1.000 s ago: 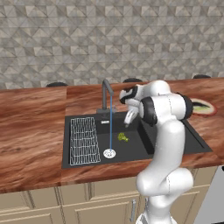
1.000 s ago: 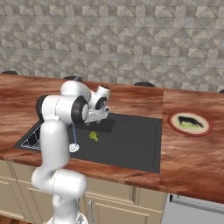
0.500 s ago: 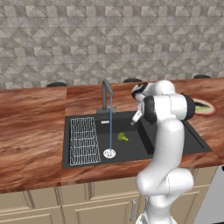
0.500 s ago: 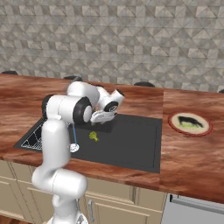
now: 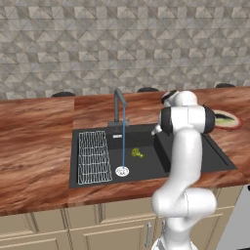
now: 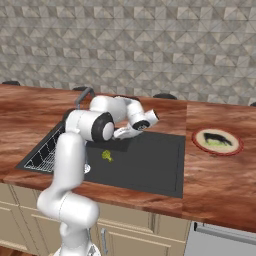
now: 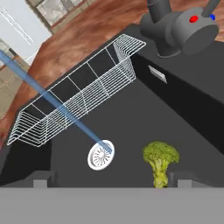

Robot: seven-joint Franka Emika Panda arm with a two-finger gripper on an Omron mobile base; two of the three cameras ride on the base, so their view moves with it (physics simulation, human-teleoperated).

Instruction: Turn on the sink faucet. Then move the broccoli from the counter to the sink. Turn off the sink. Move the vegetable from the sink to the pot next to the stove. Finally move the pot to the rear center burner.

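Broccoli [image 7: 160, 160] lay on the sink [image 5: 195, 161] floor, lower right of hand view, beside the running stream for rinsing, w/ gripper [image 6: 116, 134] above it holding nothing, jaw width prob. unclear.

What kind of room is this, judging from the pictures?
Most likely a simulated home kitchen: a dark sink set in a wood counter, a faucet running water, and cabinet doors below.
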